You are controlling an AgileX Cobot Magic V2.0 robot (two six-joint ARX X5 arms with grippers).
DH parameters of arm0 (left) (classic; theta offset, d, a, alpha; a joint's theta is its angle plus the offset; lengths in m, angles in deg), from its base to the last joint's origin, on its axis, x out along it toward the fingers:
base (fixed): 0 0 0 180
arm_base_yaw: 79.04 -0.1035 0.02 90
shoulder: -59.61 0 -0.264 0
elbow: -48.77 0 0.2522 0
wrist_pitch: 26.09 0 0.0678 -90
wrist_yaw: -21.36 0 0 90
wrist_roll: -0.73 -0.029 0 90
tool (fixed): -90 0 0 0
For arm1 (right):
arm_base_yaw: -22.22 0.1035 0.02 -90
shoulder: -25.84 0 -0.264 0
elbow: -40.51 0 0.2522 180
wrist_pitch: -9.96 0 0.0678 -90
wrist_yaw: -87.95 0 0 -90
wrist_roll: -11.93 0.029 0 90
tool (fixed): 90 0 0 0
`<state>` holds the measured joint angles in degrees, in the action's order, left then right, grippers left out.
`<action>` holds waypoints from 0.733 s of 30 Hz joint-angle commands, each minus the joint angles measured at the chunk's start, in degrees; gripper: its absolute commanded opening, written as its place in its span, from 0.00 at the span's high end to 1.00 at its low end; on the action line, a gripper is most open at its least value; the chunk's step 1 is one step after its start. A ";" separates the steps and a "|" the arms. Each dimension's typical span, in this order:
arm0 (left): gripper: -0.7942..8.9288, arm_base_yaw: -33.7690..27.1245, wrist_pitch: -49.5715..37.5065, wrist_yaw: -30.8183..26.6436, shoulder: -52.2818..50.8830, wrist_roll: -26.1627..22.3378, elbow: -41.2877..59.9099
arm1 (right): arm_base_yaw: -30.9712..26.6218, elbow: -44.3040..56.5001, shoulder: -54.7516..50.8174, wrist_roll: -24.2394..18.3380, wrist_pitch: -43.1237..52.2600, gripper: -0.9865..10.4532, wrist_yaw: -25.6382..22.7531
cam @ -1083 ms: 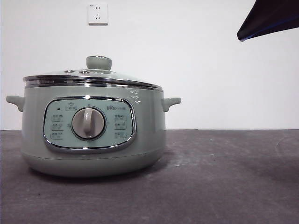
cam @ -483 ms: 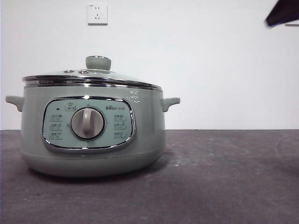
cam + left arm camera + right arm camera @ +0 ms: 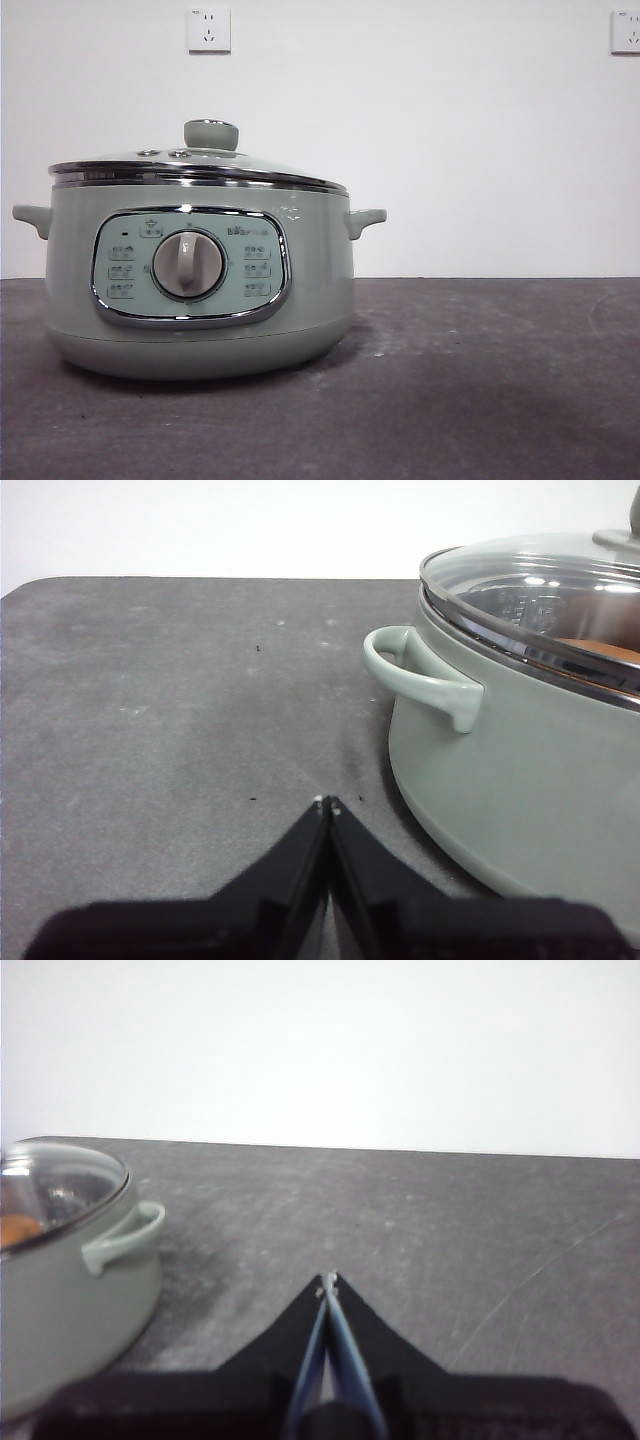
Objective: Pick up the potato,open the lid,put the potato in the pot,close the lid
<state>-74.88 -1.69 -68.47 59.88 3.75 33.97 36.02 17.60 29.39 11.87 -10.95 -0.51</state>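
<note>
The sage-green pot (image 3: 200, 290) stands on the dark table at the left of the front view, with the glass lid (image 3: 195, 165) closed on it. The orange-brown potato (image 3: 600, 650) shows through the glass inside the pot, also in the right wrist view (image 3: 18, 1228). My left gripper (image 3: 328, 804) is shut and empty, low over the table beside one pot handle (image 3: 415, 675). My right gripper (image 3: 328, 1280) is shut and empty, over the table off the pot's other handle (image 3: 125, 1235). Neither gripper shows in the front view.
The dark grey table (image 3: 480, 380) stretches to the right of the pot. A white wall with two sockets (image 3: 208, 30) stands behind it.
The dark arm tip at the front view's top right corner has moved sideways out of view. The pot and lid have not moved.
</note>
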 commanded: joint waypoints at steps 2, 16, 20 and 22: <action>0.92 -0.17 0.07 -0.11 -0.15 -0.02 0.81 | -0.02 4.44 -1.99 0.50 0.96 0.91 0.02; 0.92 -0.17 0.04 -0.13 -0.15 -0.04 0.81 | -0.04 8.81 -3.45 3.21 -3.28 0.91 0.11; 0.92 -0.17 0.04 -0.11 -0.15 -0.04 0.81 | 0.09 8.81 -3.39 6.36 -3.26 0.91 1.14; 0.92 -0.17 0.04 -0.11 -0.15 -0.04 0.81 | 0.09 8.79 -3.17 6.62 -3.23 0.91 1.29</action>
<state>-74.88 -1.69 -68.47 59.88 3.75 33.97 36.04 25.80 26.14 16.92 -13.73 0.41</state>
